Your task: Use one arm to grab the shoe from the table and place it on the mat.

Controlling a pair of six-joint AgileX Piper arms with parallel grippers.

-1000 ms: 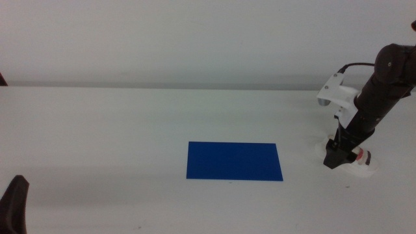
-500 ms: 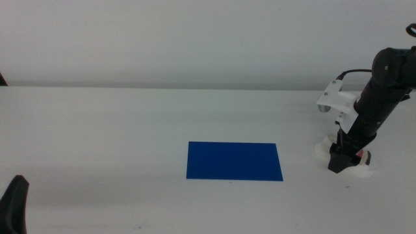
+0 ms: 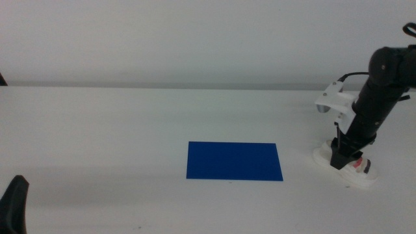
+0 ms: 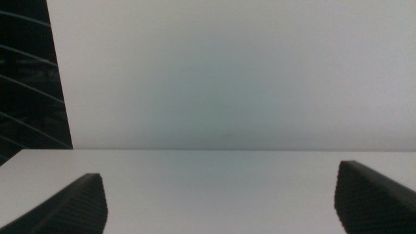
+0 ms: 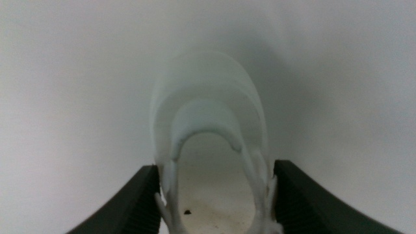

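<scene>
Right gripper (image 3: 338, 158) down on the white shoe (image 3: 354, 170), jaws pinching its two sides, seen pressed against them in the wrist view. Shoe on the desk (image 3: 97, 130), well right of the blue mat (image 3: 234, 161), apart from it. Left gripper (image 3: 14, 205) high at the near left edge, jaws spread wide.

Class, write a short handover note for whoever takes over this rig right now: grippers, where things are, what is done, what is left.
Right gripper: down on the shoe, jaws against its two sides; whether it has left the table is unclear.
Left gripper: waiting at the near left edge, jaws apart, holding nothing.
Mat: mid-table, left of the shoe, nothing on it.
Done: shoe reached.
Left: carry it to the mat, release.
</scene>
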